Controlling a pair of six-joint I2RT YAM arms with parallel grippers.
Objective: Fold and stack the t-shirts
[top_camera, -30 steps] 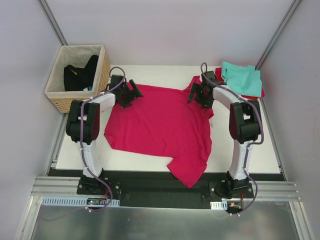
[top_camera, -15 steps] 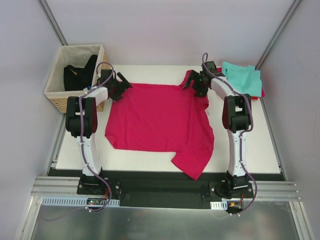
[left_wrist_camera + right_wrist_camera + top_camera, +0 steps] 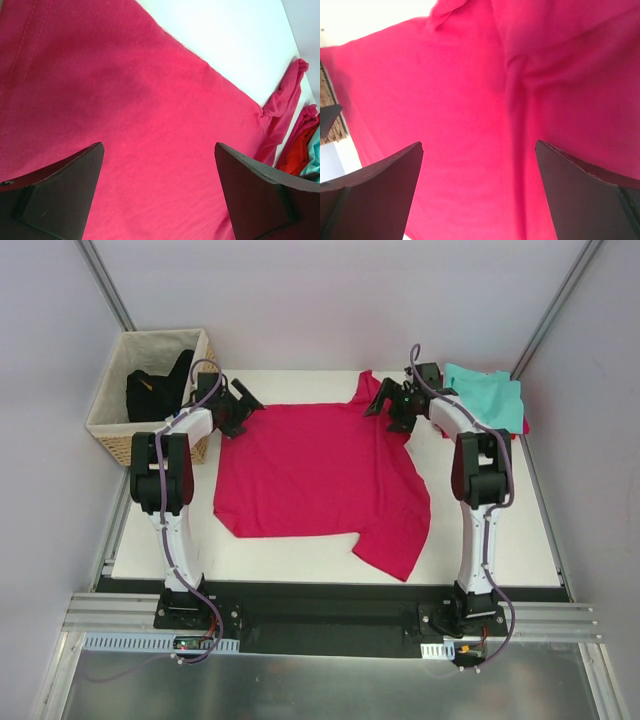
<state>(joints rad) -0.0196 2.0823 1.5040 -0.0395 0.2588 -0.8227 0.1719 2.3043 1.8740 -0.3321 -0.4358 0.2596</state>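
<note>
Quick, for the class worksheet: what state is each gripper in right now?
Left gripper: open, holding nothing, over the pink t-shirt.
Right gripper: open, holding nothing.

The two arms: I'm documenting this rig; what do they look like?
The left arm and right arm match: white tubular links, black joint housings, a grey-purple cable looped along each. The left claw and right claw are black, with wedge-shaped fingers.
</note>
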